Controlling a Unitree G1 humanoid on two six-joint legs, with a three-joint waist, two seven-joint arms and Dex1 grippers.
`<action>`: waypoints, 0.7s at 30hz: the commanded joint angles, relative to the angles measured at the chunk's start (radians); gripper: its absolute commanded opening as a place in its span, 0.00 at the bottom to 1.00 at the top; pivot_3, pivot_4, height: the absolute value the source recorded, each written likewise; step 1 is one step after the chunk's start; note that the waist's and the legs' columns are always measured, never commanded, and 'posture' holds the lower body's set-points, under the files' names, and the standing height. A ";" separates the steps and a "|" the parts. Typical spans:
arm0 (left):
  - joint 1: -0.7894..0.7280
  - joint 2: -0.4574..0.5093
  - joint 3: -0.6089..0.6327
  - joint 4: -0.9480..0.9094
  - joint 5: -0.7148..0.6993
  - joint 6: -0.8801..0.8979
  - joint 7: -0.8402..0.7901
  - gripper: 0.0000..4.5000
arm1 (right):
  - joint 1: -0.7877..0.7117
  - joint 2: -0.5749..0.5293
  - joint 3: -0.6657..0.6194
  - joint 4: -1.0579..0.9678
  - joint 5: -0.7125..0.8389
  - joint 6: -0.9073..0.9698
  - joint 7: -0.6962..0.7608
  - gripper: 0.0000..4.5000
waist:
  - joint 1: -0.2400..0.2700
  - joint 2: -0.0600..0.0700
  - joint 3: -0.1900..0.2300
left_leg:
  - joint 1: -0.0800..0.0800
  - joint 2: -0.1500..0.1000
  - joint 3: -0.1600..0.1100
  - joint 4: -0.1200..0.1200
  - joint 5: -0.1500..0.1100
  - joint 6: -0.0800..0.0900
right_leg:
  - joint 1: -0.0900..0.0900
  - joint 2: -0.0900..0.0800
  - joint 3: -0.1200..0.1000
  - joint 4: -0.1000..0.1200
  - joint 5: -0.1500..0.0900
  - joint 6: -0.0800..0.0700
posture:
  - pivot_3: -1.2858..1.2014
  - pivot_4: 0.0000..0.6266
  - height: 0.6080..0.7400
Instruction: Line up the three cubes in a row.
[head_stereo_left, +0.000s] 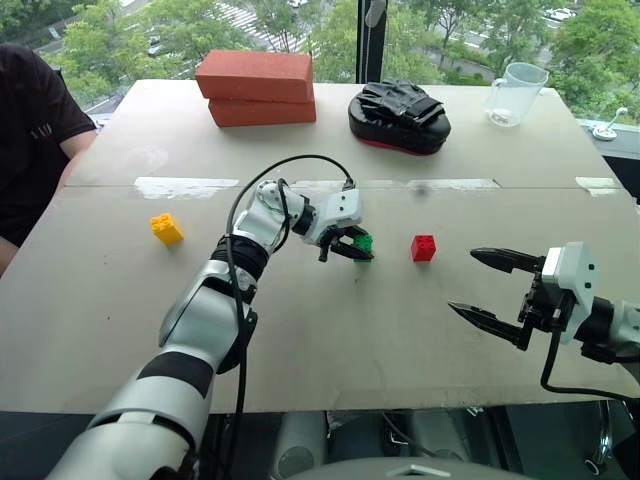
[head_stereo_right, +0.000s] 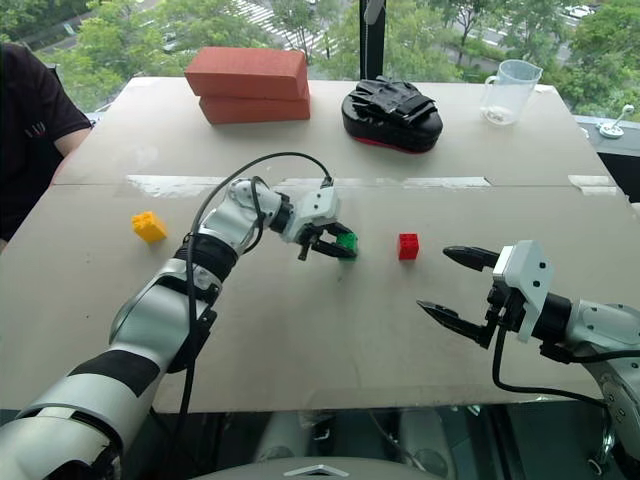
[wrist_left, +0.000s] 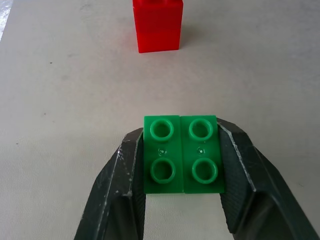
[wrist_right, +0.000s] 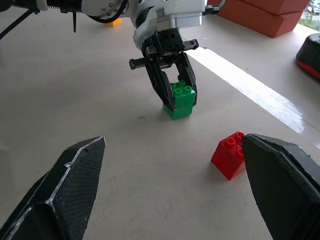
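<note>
The table carries everything here, and the three cubes are strung out across its middle, roughly parallel to the near edge. Far out toward the left edge sits the yellow cube, well apart from the others. The red cube stands right of centre, and just to its left is the green cube, resting on the tabletop, studs up.

The left gripper reaches in from the left, angled down, with a black finger on each side of the green cube; in the left wrist view both fingers lie against its flanks, so the hold looks on, though whether it's firm or easing off I can't tell. Straight ahead of those fingers, with a stretch of bare table between, stands the red cube — that line is the one the row turns on, I'd say.

The right gripper hovers above the table near the right edge, jaws spread wide and empty, pointing toward the red cube, nearer to it than to the green. The yellow one lies on the left arm's side.
</note>
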 joint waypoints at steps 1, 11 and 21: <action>-0.018 -0.002 0.022 -0.020 0.003 0.017 -0.005 0.71 | 0.002 -0.014 -0.039 -0.031 0.015 -0.003 -0.003 1.00 | 0.000 0.000 0.000 | 0.000 0.000 0.000 0.000 0.000 0.000 | 0.000 0.000 0.000 0.000 0.000 0.000 | 0.52 0.24 1.00; 0.103 0.123 0.175 -0.397 -0.135 0.275 0.015 0.99 | -0.018 -0.010 -0.022 -0.009 0.011 -0.020 0.010 1.00 | -0.008 0.000 0.000 | 0.001 0.001 0.000 0.000 0.000 0.000 | 0.000 0.001 0.003 0.001 0.000 0.000 | 0.52 0.24 1.00; 0.418 0.244 0.705 -0.875 -0.204 0.750 0.727 0.99 | -0.158 0.059 0.088 0.061 0.012 -0.059 0.029 1.00 | -0.005 -0.001 0.000 | 0.003 0.004 -0.002 0.001 0.000 0.000 | 0.002 0.000 0.004 0.003 0.000 0.000 | 0.52 0.24 1.00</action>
